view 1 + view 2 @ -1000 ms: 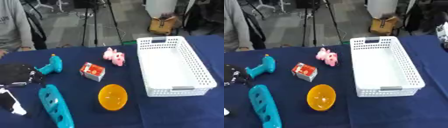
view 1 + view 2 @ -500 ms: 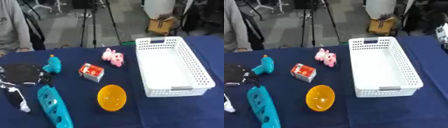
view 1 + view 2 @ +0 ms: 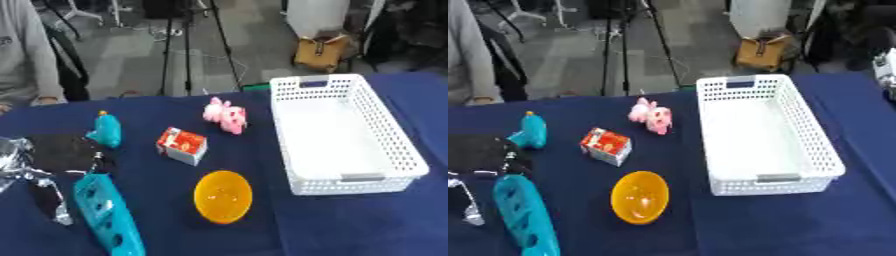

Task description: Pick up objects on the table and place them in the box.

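A white mesh basket stands empty at the right of the blue table. Left of it lie a pink pig toy, a red and white carton and an orange bowl. A teal toy drill lies at the left, with a long teal holed piece nearer the front. My left hand, black with silver fingers hanging down relaxed, lies over the drill's lower end and holds nothing that I can see. A pale sliver of what seems my right hand shows at the right edge, beyond the basket.
A person in a grey top stands at the table's far left edge. Behind the table are a tripod and a yellow bag on the floor. Blue cloth lies bare in front of the basket.
My left hand has moved right and down from the left edge to the teal drill, and now covers its lower end. The objects and basket stayed put; the view shifted slightly.
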{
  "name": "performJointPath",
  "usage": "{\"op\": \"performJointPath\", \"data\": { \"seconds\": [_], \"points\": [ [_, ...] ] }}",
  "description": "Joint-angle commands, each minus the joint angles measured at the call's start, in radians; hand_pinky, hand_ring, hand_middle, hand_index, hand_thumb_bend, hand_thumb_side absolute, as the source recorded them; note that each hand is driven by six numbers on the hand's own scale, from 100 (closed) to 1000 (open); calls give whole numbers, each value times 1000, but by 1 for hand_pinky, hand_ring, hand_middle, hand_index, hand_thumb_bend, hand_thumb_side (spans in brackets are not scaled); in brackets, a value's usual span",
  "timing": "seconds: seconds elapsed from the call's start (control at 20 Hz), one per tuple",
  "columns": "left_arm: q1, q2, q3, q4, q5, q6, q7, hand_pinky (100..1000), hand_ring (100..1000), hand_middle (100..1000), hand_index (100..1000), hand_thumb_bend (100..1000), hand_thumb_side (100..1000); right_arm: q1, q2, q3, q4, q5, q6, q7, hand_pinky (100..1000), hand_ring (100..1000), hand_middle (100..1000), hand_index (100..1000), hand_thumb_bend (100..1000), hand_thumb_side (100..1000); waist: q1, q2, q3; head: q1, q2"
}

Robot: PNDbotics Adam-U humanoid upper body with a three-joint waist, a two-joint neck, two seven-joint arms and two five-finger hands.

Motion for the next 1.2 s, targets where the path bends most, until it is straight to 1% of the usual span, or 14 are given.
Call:
{"op": "performJointPath", "data": {
  "seconds": [0.05, 0.45, 0.85, 1.0, 1.1, 1.2],
  "points": [
    [-19, 4, -1, 21, -27, -61, -17, 778, 793, 755, 840, 921, 499, -15, -14, -1, -6, -6, -2, 4, 481, 553, 616, 800, 131, 570, -3, -9, -2, 3, -7],
    [-7, -13, -6, 53, -71, -84, 25, 776, 791, 751, 840, 912, 498, -17, -12, -1, -7, -7, -2, 4, 481, 552, 616, 801, 131, 570, -3, -7, -4, 5, -5],
    [8, -23, -13, 81, -81, -98, 27, 768, 789, 754, 842, 908, 515, -17, -11, -2, -7, -7, -2, 6, 481, 551, 616, 801, 134, 570, -3, -6, -4, 7, -2],
    [8, -25, -14, 81, -79, -100, 27, 766, 786, 752, 842, 902, 517, -17, -10, -2, -7, -7, -2, 6, 481, 550, 615, 801, 136, 570, -2, -7, -4, 23, 1],
    [8, -26, -15, 81, -77, -101, 25, 765, 785, 746, 842, 895, 517, -17, -10, -2, -6, -6, -1, 6, 481, 550, 615, 801, 138, 570, -2, -7, -4, 31, 6],
    [8, -29, -16, 84, -72, -102, 22, 763, 783, 742, 839, 890, 517, -17, -9, -2, -7, -7, -1, 7, 481, 550, 616, 801, 139, 570, -2, -7, -4, 41, 22]
  ]
}}
